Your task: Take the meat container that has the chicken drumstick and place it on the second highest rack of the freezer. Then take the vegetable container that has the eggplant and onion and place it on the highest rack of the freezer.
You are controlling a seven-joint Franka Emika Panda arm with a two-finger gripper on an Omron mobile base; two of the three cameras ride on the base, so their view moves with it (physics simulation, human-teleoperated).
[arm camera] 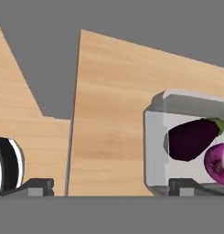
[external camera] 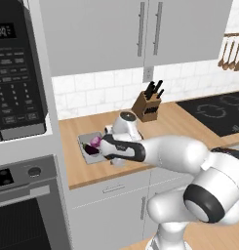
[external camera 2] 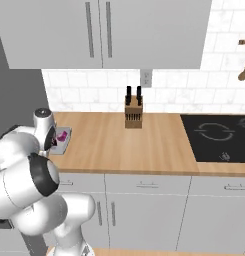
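The vegetable container (external camera: 85, 142), a shallow grey tray, sits on the wooden counter near its left end. In it lie the dark purple eggplant (arm camera: 192, 137) and the pink-purple onion (arm camera: 217, 163); the onion (external camera: 95, 141) also shows pink beside the hand. My gripper (arm camera: 111, 187) hangs open just above the counter, beside the vegetable container (arm camera: 155, 137). One fingertip (arm camera: 183, 185) stands at the tray's near wall, the other over bare wood. Nothing is between the jaws. The tray (external camera 2: 65, 141) peeks out past my arm. The meat container and the freezer are out of view.
A wooden knife block (external camera: 148, 105) stands at the backsplash right of the tray. A black cooktop (external camera: 219, 113) fills the counter's right part. A microwave (external camera: 13, 73) and an oven (external camera: 23, 205) form a tall column left of the counter. Wall cabinets hang overhead.
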